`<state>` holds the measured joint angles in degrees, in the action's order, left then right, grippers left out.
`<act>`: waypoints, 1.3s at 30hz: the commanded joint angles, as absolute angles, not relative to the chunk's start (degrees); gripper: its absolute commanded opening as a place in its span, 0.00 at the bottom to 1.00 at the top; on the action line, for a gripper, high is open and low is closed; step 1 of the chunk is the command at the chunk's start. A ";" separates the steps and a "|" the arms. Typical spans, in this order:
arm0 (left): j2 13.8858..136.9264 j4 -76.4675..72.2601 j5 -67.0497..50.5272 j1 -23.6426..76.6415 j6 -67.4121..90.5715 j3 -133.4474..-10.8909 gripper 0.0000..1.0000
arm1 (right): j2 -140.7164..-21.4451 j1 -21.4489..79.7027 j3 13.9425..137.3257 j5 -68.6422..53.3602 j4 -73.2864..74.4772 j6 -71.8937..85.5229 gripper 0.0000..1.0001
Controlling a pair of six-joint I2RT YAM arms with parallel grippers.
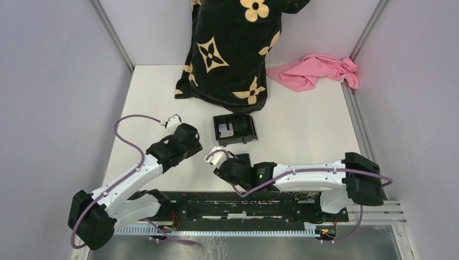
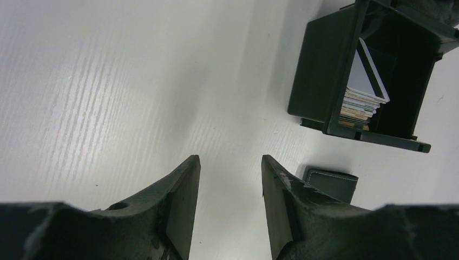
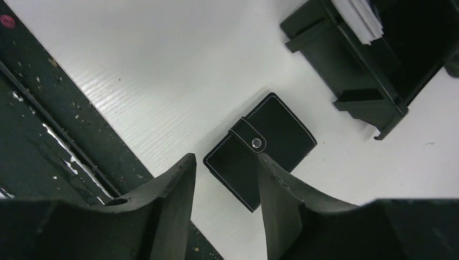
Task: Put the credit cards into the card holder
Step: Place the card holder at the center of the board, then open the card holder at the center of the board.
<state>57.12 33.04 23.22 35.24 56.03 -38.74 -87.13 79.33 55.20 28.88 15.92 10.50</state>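
- Left gripper (image 2: 230, 158): the jaws stand partly open, a moderate gap between them. They hold nothing, and only bare white desk (image 2: 135, 81) shows in the gap.
- Right gripper (image 3: 224, 157): the jaws are parted to about the same width and are also empty. They are over the card holder (image 3: 260, 149), and one finger covers its near corner in the wrist view. I cannot tell whether the tips touch it.
- The card holder lies flat on the desk, folded closed, its strap fastened by a metal snap. It lies between the black tray (image 1: 246, 127) and the dark rail (image 3: 43, 141) along the desk's near edge. In the top view the right arm hides it.
- The left wrist view shows one end of the card holder just past the right-hand finger (image 2: 281, 206).
- The credit cards (image 2: 364, 92) are stacked in the black tray with a whitish-grey card on top. The tray is far of both grippers, near the desk's middle.
- A black cloth with tan flowers (image 1: 233, 49) stands heaped just beyond the tray.
- A pink cloth (image 1: 316, 70) lies in the far right corner, well apart from the arms.
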 commanded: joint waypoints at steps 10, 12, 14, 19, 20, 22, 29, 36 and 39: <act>65.69 25.31 20.00 48.50 49.40 -46.85 0.54 | -72.90 64.79 47.84 26.26 19.72 30.91 0.63; 68.60 25.25 20.07 51.05 48.00 -48.65 0.54 | -72.14 62.52 46.14 23.15 18.88 32.15 0.64; 71.01 25.17 19.97 53.23 46.80 -50.06 0.54 | -71.63 60.54 44.84 20.47 18.33 33.75 0.64; 76.40 25.00 18.48 56.05 44.01 -53.11 0.54 | -71.13 56.13 41.50 13.99 16.33 37.26 0.65; 77.50 24.98 18.13 56.55 43.37 -53.69 0.54 | -71.06 55.52 40.88 12.97 15.71 37.70 0.65; 79.81 25.24 17.35 57.70 42.42 -54.86 0.54 | -70.95 54.19 39.52 11.02 14.47 38.61 0.65; 86.15 27.35 16.02 60.15 40.70 -57.99 0.55 | -71.14 49.27 34.04 1.62 7.63 43.02 0.65; 89.39 28.74 15.97 60.29 39.70 -59.36 0.56 | -74.10 47.03 31.67 -3.79 2.41 45.35 0.65; 90.72 28.98 15.78 60.30 39.34 -59.75 0.56 | -75.37 46.27 30.97 -5.53 0.28 46.08 0.65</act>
<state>89.41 28.47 16.16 60.14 42.19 -57.08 -74.11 47.09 31.73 -1.52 6.52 43.97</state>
